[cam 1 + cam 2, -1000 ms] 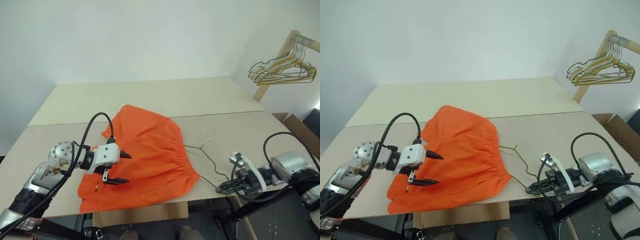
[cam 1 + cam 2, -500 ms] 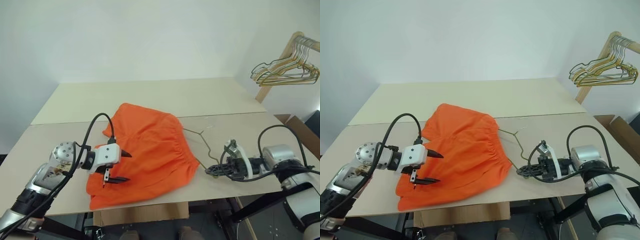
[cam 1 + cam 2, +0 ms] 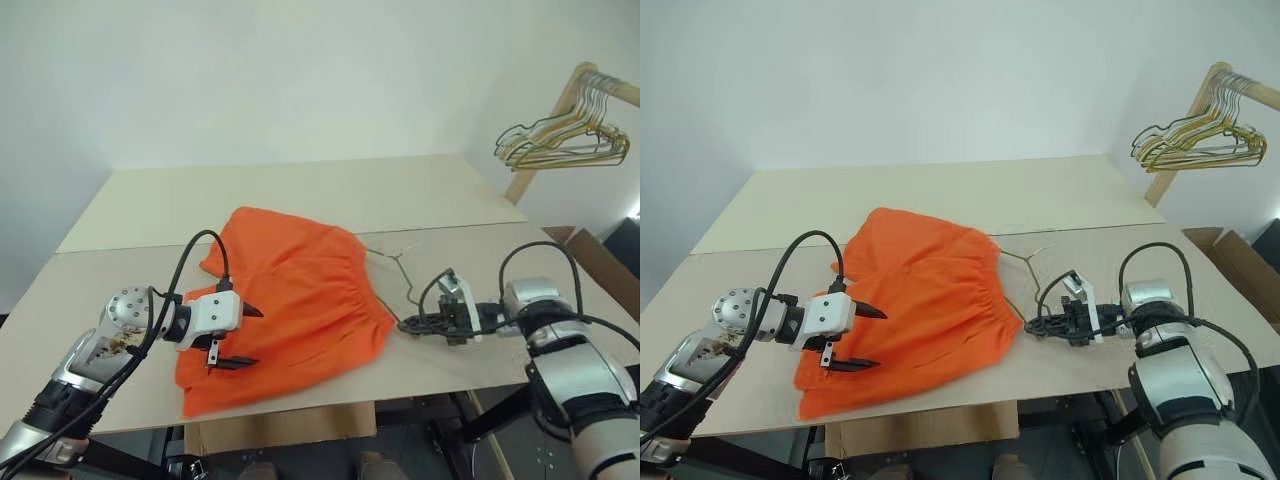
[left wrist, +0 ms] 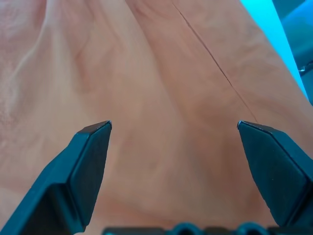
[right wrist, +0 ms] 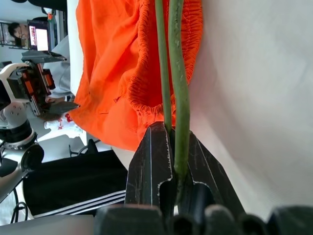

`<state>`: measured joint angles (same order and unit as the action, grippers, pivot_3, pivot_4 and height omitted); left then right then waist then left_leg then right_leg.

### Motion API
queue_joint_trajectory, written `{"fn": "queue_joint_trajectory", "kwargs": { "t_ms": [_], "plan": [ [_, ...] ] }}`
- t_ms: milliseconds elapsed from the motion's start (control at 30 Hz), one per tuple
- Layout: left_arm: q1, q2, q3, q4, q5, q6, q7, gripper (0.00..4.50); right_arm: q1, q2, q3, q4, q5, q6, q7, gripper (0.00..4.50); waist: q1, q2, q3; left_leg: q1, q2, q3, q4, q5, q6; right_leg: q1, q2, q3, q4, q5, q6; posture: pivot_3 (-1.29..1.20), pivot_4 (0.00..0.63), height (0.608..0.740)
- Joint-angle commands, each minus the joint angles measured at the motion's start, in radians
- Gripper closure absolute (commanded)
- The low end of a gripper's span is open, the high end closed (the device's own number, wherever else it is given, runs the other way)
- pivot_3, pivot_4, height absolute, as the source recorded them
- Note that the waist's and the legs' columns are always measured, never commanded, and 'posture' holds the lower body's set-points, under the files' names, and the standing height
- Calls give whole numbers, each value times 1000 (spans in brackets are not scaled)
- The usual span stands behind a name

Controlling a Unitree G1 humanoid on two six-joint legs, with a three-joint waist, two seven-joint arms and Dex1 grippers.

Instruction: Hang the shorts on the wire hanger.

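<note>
Rumpled orange shorts (image 3: 290, 300) lie flat beside thin wire hanger (image 3: 405, 280).

The right gripper (image 3: 408, 325), clamped on the wire hanger (image 3: 404, 283), has slid from the frame's lower right toward the shorts (image 3: 290, 300), dragging the hanger leftward.

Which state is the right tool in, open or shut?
Shut: in its wrist view the right tool has both fingers pinched against the wire hanger.
</note>
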<state>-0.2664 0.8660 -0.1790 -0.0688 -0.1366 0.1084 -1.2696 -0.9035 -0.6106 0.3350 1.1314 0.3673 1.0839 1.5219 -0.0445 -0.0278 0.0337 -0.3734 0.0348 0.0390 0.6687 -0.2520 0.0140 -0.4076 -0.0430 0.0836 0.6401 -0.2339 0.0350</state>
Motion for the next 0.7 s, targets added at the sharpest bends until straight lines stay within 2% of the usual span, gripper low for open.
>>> {"fn": "queue_joint_trajectory", "kwargs": {
  "t_ms": [33, 200, 367, 700],
  "plan": [
    [1, 5, 11, -26, 0, -9, 8, 22, -37, 11, -13, -13, -36, -22, 76, 4500, 0, 0, 0, 0, 0, 0, 0, 0, 0, 0, 0, 0, 0, 0, 0, 24, 0, 740],
    [-3, 2, 8, -20, 0, -10, 7, 22, -64, 13, 9, -31, -40, -28, 93, 4500, -2, 0, 0, 0, 0, 0, 0, 0, 0, -1, 0, 0, 2, 0, 0, 25, 0, 740],
    [-1, 4, 1, -14, 13, -20, 8, 22, -108, 42, 5, 29, -111, -65, 92, 4500, -2, 0, 0, 0, 0, 0, 0, 0, 0, -1, 0, 0, 2, 0, 0, 28, 0, 740],
    [11, 3, 1, -33, 25, -8, 15, 22, -165, 124, -59, 126, -217, -112, -7, 4500, -1, 1, 0, -1, 0, 0, 0, 0, 0, -2, 0, 0, 2, 0, 0, 43, 0, 740]
  ]
}}
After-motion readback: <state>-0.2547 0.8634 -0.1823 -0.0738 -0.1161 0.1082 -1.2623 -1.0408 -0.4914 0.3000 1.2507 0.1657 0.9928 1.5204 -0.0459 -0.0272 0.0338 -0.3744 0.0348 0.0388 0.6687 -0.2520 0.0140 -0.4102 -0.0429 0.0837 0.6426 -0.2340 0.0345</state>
